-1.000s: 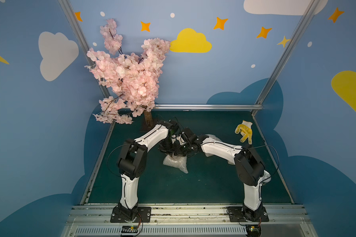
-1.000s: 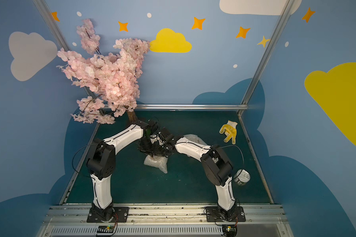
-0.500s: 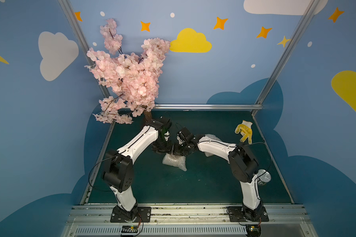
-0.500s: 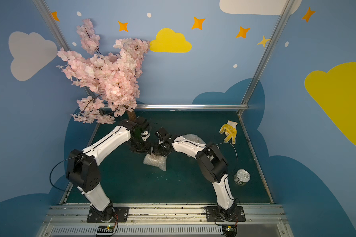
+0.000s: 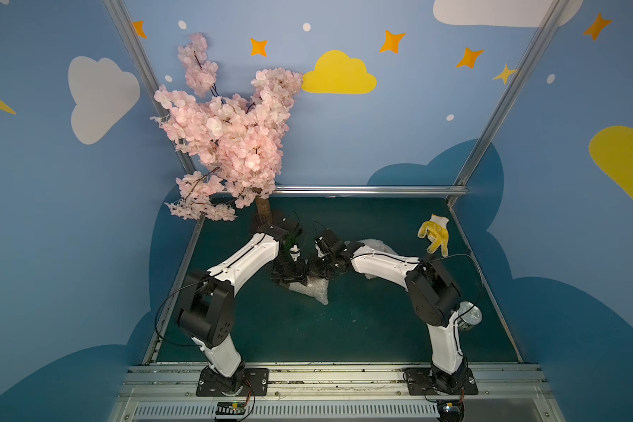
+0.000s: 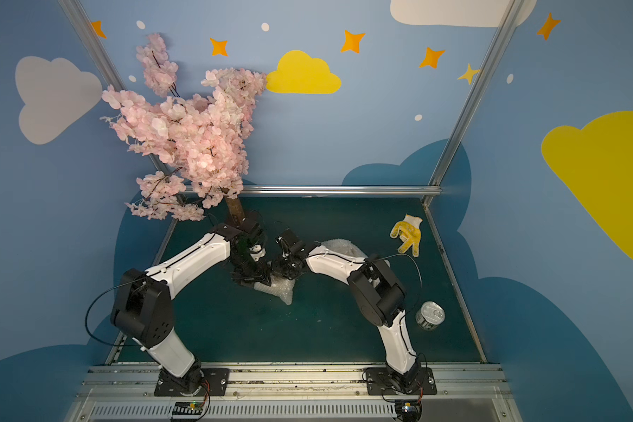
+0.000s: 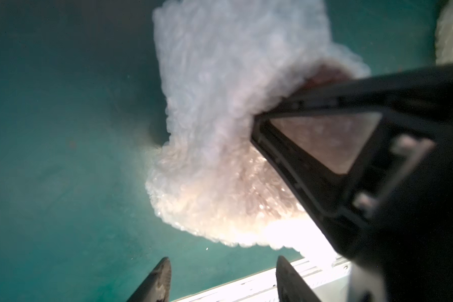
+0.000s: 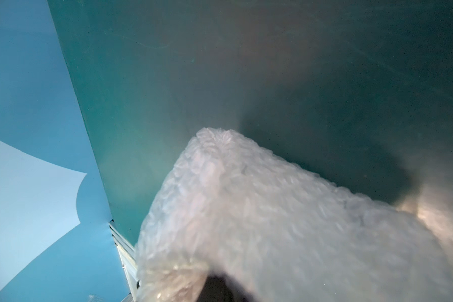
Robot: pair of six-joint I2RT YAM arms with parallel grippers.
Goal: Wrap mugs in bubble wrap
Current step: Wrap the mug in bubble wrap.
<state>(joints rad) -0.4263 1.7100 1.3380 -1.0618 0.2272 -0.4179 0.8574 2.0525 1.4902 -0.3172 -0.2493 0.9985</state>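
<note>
Wrapping step: right claw [image 5: 317, 268] clamps the bubble wrap [image 5: 313, 290] bundle; left claw [image 7: 221, 281], parted and empty, hangs beside it.
Next move: left claw likely must catch the loose flap just ahead of it.

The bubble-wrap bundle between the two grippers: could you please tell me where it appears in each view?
Top views: the bubble-wrap bundle lies on the green table, just below where the arms meet.
Left wrist: it fills the upper middle, beyond the open left gripper.
Right wrist: it fills the lower right.
Shared landmark: the green table.
</note>
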